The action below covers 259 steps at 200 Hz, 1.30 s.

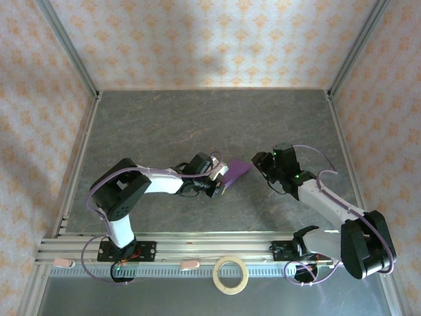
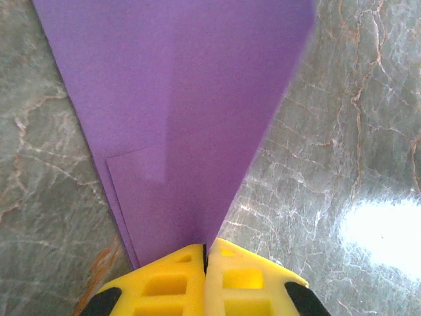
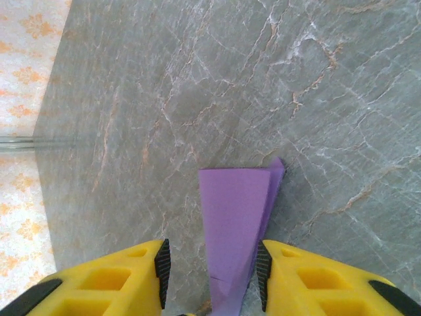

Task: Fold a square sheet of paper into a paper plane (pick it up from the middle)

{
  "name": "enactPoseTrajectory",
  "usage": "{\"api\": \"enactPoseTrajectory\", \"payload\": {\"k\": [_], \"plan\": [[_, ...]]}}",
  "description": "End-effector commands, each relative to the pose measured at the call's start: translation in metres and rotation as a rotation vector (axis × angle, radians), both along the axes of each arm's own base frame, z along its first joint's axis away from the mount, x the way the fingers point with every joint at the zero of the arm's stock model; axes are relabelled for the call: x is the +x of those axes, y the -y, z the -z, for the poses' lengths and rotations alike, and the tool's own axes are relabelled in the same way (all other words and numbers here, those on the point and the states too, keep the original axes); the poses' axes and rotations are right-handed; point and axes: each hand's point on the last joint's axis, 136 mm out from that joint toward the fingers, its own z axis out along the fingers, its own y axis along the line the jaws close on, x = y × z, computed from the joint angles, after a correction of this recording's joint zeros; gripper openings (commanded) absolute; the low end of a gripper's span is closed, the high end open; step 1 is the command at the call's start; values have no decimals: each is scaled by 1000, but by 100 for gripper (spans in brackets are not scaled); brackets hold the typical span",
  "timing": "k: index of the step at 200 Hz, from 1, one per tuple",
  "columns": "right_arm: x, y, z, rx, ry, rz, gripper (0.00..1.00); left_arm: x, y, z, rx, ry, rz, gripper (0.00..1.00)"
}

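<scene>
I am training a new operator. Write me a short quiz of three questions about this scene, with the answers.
1. True or false: the left jaws are shut on the purple paper.
2. Choose one. The right jaws are: A) shut on the paper; B) open, with one end of the paper between them; C) open over bare table.
3. Fill the gap: in the top view, the tape ring lies at the ___ edge of the table, the edge where the arms are bolted.
Key: 1 true; 2 B; 3 near.
</scene>
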Motion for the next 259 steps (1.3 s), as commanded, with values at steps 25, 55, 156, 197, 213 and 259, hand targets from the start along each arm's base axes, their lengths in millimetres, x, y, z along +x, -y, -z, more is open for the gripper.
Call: {"api": "enactPoseTrajectory", "payload": {"k": [25,55,156,197,213,259], "plan": [[-5,-8,-13,69,137,-61,39,-5,9,5,-94,-116,13,0],[-17,-11,-17,118,221,-100,34,-9,15,1,-183,-189,7,0],[-44,-53,20,179,101,-346,8,-10,29,9,-264,-368,-54,0],[-34,-68,28,189,94,-361,1,-8,31,14,-270,-403,-80,0],[-28,-70,28,202,108,-350,0,-9,30,18,-263,-417,-90,0],[-12,-77,35,229,98,-340,0,-10,29,22,-276,-445,-117,0]]}}
